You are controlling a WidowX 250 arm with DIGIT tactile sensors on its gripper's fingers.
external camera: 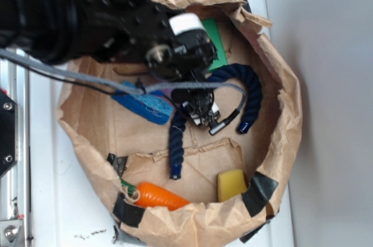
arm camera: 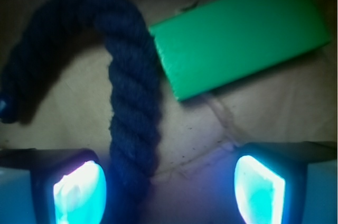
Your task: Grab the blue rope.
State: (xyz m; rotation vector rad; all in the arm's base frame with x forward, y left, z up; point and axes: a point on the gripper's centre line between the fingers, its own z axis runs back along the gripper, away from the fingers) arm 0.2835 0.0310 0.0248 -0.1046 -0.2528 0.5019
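Observation:
The blue rope [external camera: 254,92] lies curved like a hook on the brown paper floor of a bag-lined basin; one end lies near the front [external camera: 175,171] and the other at the right. My gripper [external camera: 200,112] hangs low over its middle and hides that stretch. In the wrist view the blue rope [arm camera: 132,108] runs down between the fingers, close beside the left pad [arm camera: 79,192], with a wide gap to the right pad [arm camera: 259,187]. The gripper [arm camera: 169,187] is open around the rope and neither pad presses it.
A green flat block [external camera: 214,40] [arm camera: 237,34] lies at the back beside the rope's bend. A light-blue sponge [external camera: 145,104], a carrot [external camera: 160,196] and a yellow sponge [external camera: 231,184] share the basin. Crumpled paper walls [external camera: 285,84] ring it. A grey cable [external camera: 87,78] trails from the arm.

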